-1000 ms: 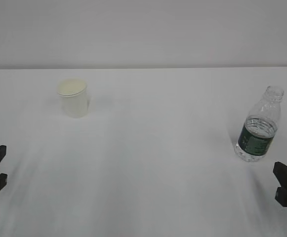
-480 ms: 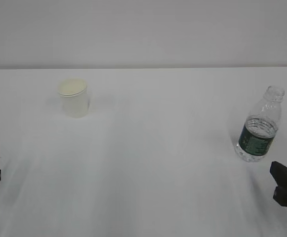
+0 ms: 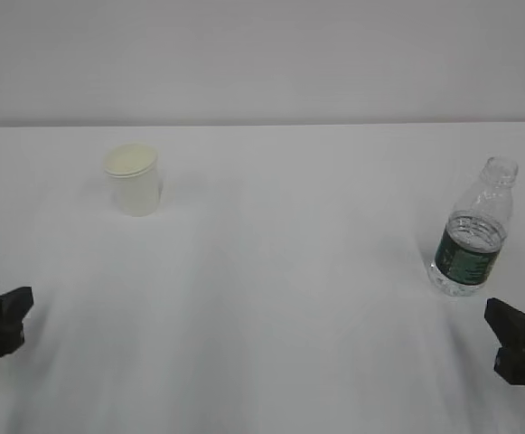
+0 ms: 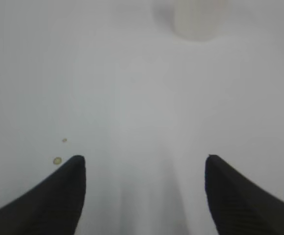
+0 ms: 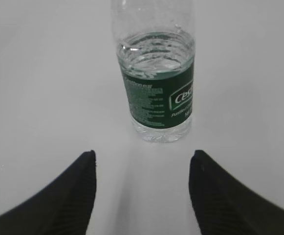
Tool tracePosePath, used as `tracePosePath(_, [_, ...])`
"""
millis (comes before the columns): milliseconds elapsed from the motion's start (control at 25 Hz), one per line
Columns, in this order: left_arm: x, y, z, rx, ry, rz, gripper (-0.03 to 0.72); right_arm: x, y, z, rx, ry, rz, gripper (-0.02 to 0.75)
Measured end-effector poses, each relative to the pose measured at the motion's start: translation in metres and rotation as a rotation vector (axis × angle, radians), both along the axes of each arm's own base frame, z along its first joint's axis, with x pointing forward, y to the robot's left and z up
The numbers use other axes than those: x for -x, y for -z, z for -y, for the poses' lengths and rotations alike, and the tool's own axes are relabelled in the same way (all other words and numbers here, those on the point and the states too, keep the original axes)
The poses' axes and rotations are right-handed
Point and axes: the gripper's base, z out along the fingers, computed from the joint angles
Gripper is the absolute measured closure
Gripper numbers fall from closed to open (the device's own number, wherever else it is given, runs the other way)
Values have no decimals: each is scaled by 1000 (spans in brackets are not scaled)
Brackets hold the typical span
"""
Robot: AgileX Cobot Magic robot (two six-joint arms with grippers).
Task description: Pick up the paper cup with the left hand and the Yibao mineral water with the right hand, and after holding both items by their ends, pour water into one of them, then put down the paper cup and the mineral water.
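Note:
The small white paper cup stands upright at the back left of the white table; its blurred base shows at the top of the left wrist view. The Yibao mineral water bottle, clear with a dark green label and no cap, stands upright at the right and shows in the right wrist view. My left gripper is open and empty at the left front edge, far short of the cup. My right gripper is open and empty just in front of the bottle, not touching it.
The white table runs back to a pale wall. Two small yellowish specks lie on the table beside the left gripper's left finger.
The left gripper has moved right and forward into the exterior view. The right gripper has crept left and closer to the bottle. Cup and bottle have not moved.

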Motion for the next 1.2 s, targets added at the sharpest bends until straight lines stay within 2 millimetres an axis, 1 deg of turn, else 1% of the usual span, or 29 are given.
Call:
tracePosePath(80, [1, 7, 1, -5, 9, -33, 103, 0, 0, -1, 24, -25, 3, 263])
tracePosePath(200, [2, 11, 0, -15, 5, -52, 80, 1, 0, -5, 32, -73, 5, 254])
tracePosePath(280, [2, 11, 0, -18, 2, -52, 79, 1, 0, -6, 38, -95, 7, 242])
tracePosePath(400, [2, 11, 0, -19, 7, -52, 92, 1, 0, -7, 60, -109, 10, 195])
tracePosePath(480, [2, 11, 0, -19, 14, -52, 101, 1, 0, -5, 68, -89, 11, 162])
tracePosePath(560, [2, 11, 1, -20, 17, -52, 106, 0, 0, -2, 76, -65, 11, 148])
tracePosePath(840, [2, 10, 1, -20, 23, -45, 111, -1, 0, 0, 88, -42, 15, 141])
tracePosePath(1040, [-3, -2, 2, -10, 26, 14, 111, -8, -3, -2, 91, -43, 39, 136])
tracePosePath(1200, [-3, -4, 2, -8, 29, 28, 111, -10, 4, -2, 99, -43, 7, 134])
